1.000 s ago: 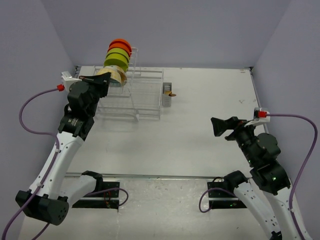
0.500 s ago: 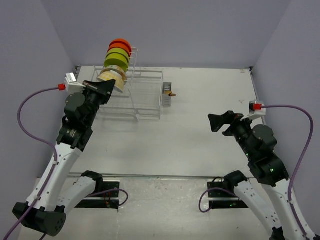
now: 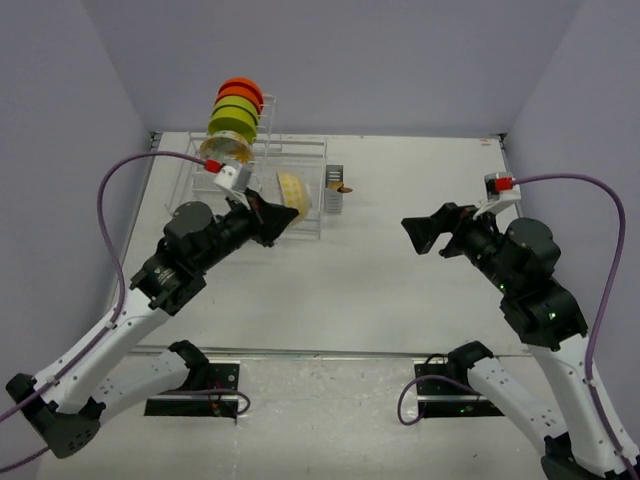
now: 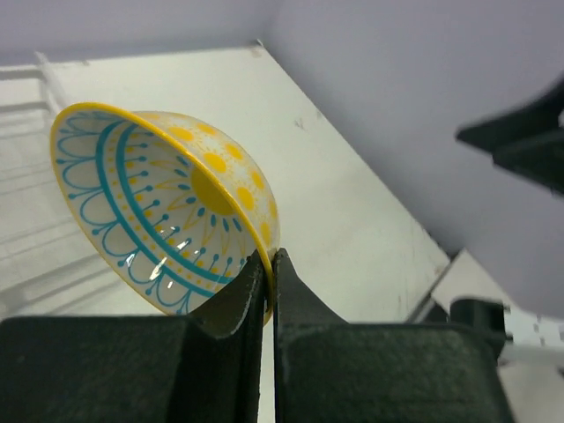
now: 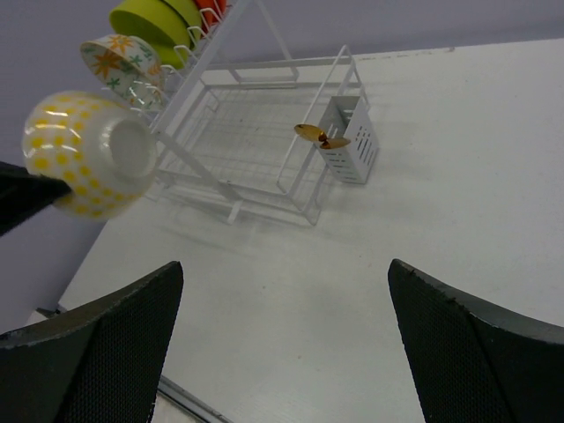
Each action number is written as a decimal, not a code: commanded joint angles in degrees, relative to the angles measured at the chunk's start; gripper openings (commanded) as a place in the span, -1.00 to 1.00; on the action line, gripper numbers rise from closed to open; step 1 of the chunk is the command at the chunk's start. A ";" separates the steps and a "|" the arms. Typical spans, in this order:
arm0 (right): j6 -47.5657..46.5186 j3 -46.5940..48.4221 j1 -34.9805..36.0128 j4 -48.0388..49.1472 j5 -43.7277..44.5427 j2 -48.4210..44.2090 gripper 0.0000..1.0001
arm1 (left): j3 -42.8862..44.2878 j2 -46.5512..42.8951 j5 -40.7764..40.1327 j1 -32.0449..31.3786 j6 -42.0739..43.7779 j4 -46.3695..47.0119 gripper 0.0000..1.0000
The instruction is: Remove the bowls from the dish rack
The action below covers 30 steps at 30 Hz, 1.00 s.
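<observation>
My left gripper point(image 3: 272, 217) is shut on the rim of a cream bowl point(image 3: 293, 192) with yellow and teal flower patterning point(image 4: 159, 203). It holds the bowl tilted in the air over the front right of the dish rack's tray point(image 3: 300, 160). The bowl also shows in the right wrist view point(image 5: 88, 154). The rack's tower holds orange-red bowls point(image 3: 242, 90), lime-green bowls point(image 3: 233, 118) and another flowered bowl point(image 3: 222, 150). My right gripper point(image 3: 420, 232) is open and empty, above the table to the right of the rack point(image 5: 256, 132).
The small grey cutlery caddy point(image 3: 334, 190) hangs at the rack's right end with a brown spoon in it point(image 5: 313, 134). Purple walls close in the table at the back and both sides. The table's front edge point(image 3: 320, 352) runs just ahead of the arm bases.
My left gripper has drawn the cream bowl out of the tower and swung it right and forward, over the tray's front right. My right gripper has shifted a little left.
</observation>
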 commanded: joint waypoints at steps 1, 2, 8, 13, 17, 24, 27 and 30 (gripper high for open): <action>-1.77 6.36 0.07 -4.52 -3.19 5.53 0.98 | 4.03 4.89 -1.35 -11.93 13.78 -2.96 -1.00; -1.77 7.76 0.07 -5.24 -2.39 6.16 0.98 | 5.08 6.21 -6.17 -14.60 15.36 -3.58 -1.00; -4.05 14.26 0.07 -15.34 4.11 12.91 0.98 | 9.83 18.77 -13.85 -25.51 24.06 -7.01 -1.00; -6.95 15.60 0.07 -20.71 -1.24 19.51 0.98 | 11.76 26.60 -14.74 -32.20 32.76 -6.40 -1.00; -8.36 13.93 0.85 -21.07 -3.79 23.29 0.93 | 15.01 31.88 -15.79 -37.02 40.77 -5.43 -1.00; -9.76 11.91 4.27 -23.61 -2.75 29.09 0.61 | 19.76 38.04 -17.81 -39.59 46.05 -7.62 -1.00; -9.77 10.07 5.86 -24.58 0.07 30.41 0.16 | 21.17 39.18 -18.34 -39.59 46.93 -8.59 -1.00; -9.24 9.45 6.39 -25.63 2.52 31.12 -0.51 | 22.23 39.97 -19.57 -39.59 47.72 -10.08 -1.00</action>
